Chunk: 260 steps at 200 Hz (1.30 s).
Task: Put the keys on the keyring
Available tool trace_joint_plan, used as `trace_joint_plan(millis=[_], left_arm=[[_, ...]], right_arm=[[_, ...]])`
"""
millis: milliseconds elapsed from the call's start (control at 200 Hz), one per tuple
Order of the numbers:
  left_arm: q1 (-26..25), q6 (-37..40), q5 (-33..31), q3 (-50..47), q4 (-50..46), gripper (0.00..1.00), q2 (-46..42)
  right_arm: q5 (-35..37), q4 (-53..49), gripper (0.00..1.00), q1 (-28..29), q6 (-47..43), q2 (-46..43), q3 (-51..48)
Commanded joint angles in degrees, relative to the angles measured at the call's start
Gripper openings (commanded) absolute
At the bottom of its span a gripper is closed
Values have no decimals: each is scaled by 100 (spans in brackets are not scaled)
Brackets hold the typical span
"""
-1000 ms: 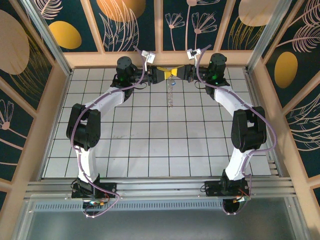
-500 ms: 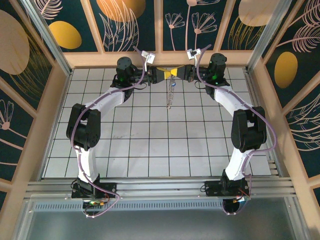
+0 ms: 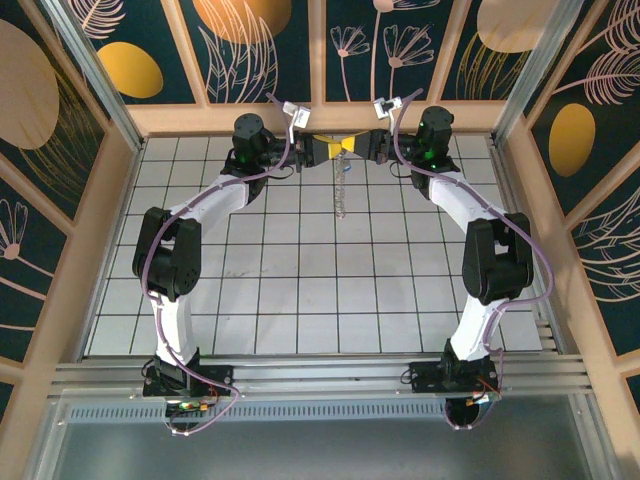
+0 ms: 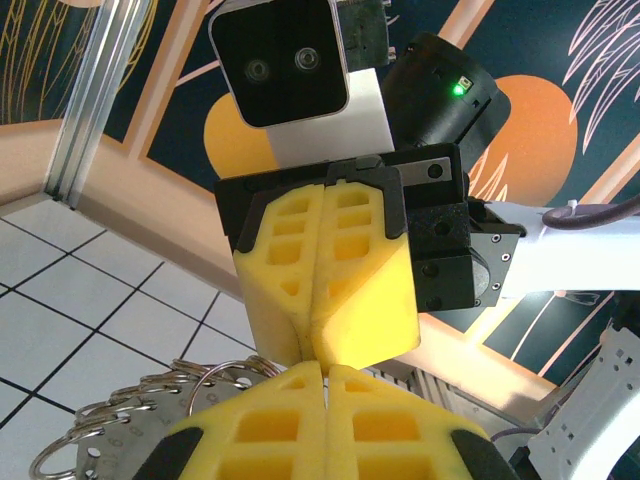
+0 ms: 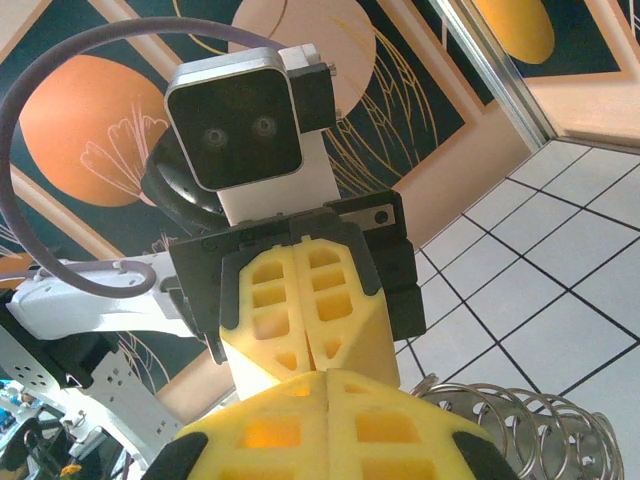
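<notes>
Up at the far edge of the tabletop [image 3: 290,270], the left end effector [image 3: 338,148] and right end effector [image 3: 356,147] meet tip to tip, each with its yellow fingers [image 4: 360,420] pressed fully together. Below them dangles the keyring [image 3: 343,192]; which one pinches it is hidden, and its fringe pieces blur together

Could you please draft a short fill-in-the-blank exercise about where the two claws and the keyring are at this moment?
1. The left claw and the right claw meet tip to tip near the ___ edge of the table.
2. Both claws' fingers are coloured ___.
3. The keyring hangs ___ the spot where the claws meet.
4. The jaws of both claws are ___.
Missing words: far; yellow; below; shut.
</notes>
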Motion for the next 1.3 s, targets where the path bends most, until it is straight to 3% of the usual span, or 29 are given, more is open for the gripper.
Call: trace_joint_plan(millis=[0, 180, 345, 796, 1296], left_arm=[[-257, 122, 271, 13, -18, 0, -116], [-257, 135, 211, -39, 54, 0, -167], [-257, 117, 198, -36, 121, 0, -186], [-257, 21, 103, -60, 375, 0, -215], [-248, -6, 96, 144, 454, 0, -143]], right_arm=[[291, 517, 0, 39, 245, 12, 227], [411, 953, 27, -61, 606, -96, 75], [558, 1341, 37, -258, 877, -361, -202], [1037, 1700, 38, -691, 873, -1010, -1435], [1056, 2672, 40, -536, 605, -1295, -3002]])
